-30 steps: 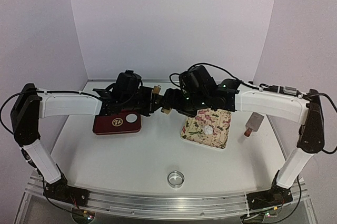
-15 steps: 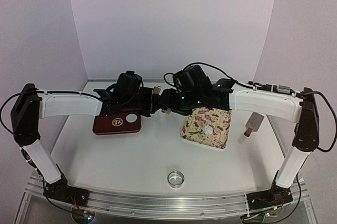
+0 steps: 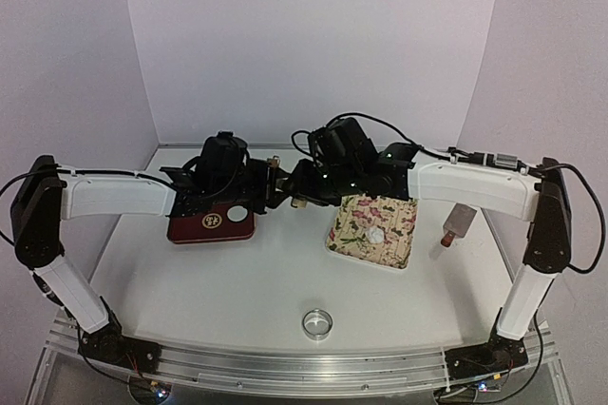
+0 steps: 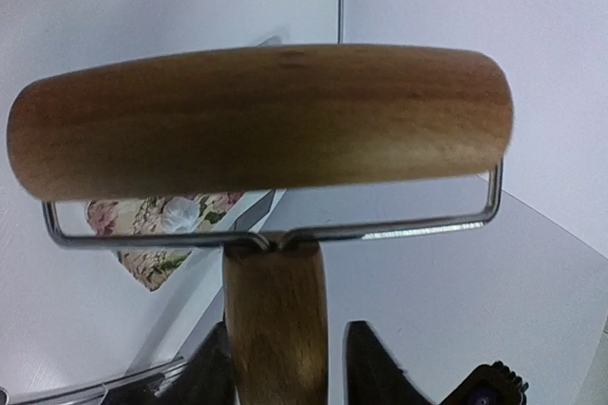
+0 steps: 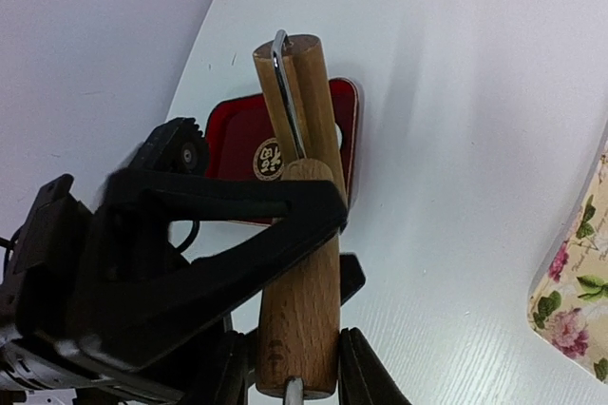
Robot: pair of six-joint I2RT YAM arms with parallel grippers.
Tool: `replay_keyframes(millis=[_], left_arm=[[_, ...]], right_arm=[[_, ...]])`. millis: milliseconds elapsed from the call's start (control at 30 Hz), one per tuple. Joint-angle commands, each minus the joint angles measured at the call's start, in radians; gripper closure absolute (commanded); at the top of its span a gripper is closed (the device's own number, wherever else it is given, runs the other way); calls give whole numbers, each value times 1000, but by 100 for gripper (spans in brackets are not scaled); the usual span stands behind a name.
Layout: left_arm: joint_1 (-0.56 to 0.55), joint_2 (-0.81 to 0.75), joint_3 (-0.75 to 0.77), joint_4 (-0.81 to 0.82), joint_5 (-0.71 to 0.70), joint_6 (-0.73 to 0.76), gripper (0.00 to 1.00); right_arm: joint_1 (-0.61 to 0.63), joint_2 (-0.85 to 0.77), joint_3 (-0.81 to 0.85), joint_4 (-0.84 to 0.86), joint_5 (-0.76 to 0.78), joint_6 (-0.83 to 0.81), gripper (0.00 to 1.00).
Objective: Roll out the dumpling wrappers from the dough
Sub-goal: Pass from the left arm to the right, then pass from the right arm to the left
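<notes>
Left gripper point(image 4: 285, 362) slack, jaws part-open around the handle of the T-shaped wooden roller with steel wire yoke point(image 4: 261, 120); right gripper point(image 5: 299, 372) clamped on the handle's end, at 12 o'clock; white dough lump point(image 3: 377, 234) lies on the floral mat point(image 3: 401, 218) at 3 o'clock; risk: a one-ended grip lets the roller swing or slip; versus a second ago: right jaws have shut, left loosened.
</notes>
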Motion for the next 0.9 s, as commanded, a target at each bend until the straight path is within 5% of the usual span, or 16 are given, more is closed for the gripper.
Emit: replay_keyframes(millis=[0,133,300,467,633,867], left_arm=[[10,-70,-23,78,139,89,47],[35,-112,-54,57,208,175,28],[82,-195,-91,-40,310,340,17],[223,-243,-100,-123,493,659,12],[244,-186,90,-372,612,1134,10],[244,-126,150,-344,850,1265,9]], right_arm=[[-31,-88,-33,13,35,-35,100],[-69,-125,-64,13,-2,-22,100],[-132,-165,-91,7,-118,-11,100],[-219,-200,-73,6,-418,-39,100],[-248,-221,-42,0,-699,-29,100],[-248,-238,-34,1,-898,29,100]])
